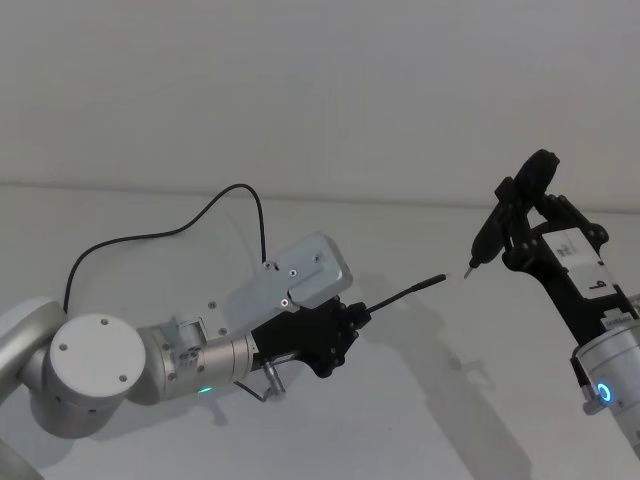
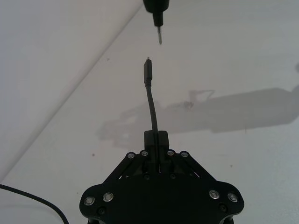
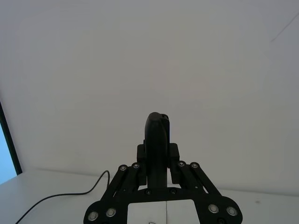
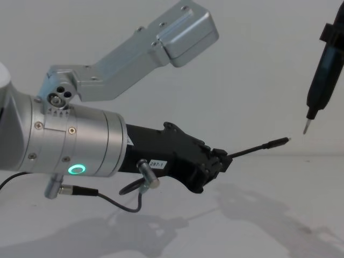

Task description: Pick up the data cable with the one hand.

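Note:
The data cable [image 1: 205,211] is thin and matte black. It loops over the white table behind my left arm and ends in a slim thicker tip [image 1: 432,282]. My left gripper [image 1: 361,312], black with a green ring light on its silver wrist, is shut on the cable a short way behind that tip. In the left wrist view the cable [image 2: 150,100] sticks straight out from the closed fingers [image 2: 162,139]. My right gripper [image 1: 522,238] is raised at the right, shut on a dark pen-shaped tool [image 1: 494,226]. The tool's metal point [image 4: 305,128] hangs just beyond the cable tip [image 4: 274,142], not touching it.
The white table [image 1: 420,400] runs back to a plain white wall. A short dark wire with a silver plug [image 4: 146,180] hangs under my left wrist. More of the black cable [image 3: 65,197] lies on the table at the left.

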